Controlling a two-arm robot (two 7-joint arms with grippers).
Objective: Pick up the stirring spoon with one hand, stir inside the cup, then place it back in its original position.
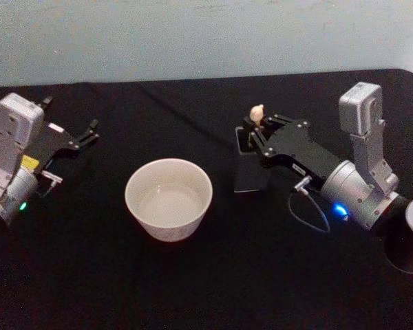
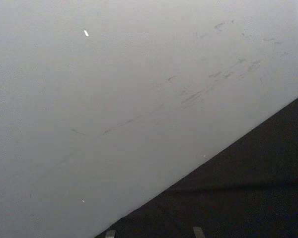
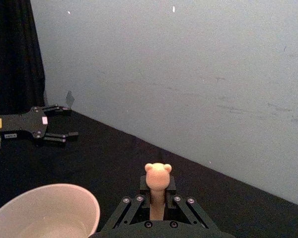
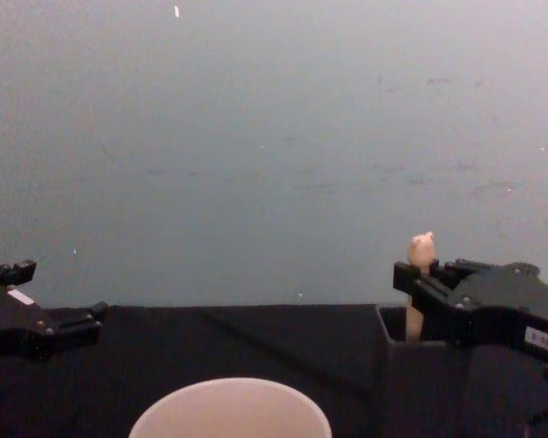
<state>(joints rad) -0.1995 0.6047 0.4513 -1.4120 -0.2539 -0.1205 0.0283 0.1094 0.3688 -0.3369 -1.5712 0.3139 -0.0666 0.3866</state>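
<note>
The stirring spoon [image 3: 157, 201] stands upright in the dark square holder [image 1: 250, 168], its bear-shaped knob [image 1: 257, 111] sticking out above the rim. My right gripper [image 1: 252, 130] reaches over the holder from the right. Its fingers [image 3: 171, 185] are shut on the beige handle just under the knob. In the chest view the spoon [image 4: 418, 265] still runs down into the holder [image 4: 420, 374]. The cream cup [image 1: 168, 198] sits to the left of the holder and looks empty. My left gripper [image 1: 89, 134] rests open at the far left, well away from the cup.
A black cloth [image 1: 213, 289] covers the table, which ends at a plain grey wall [image 1: 193, 34] close behind the holder. A thin cable [image 1: 310, 213] loops from my right wrist onto the cloth.
</note>
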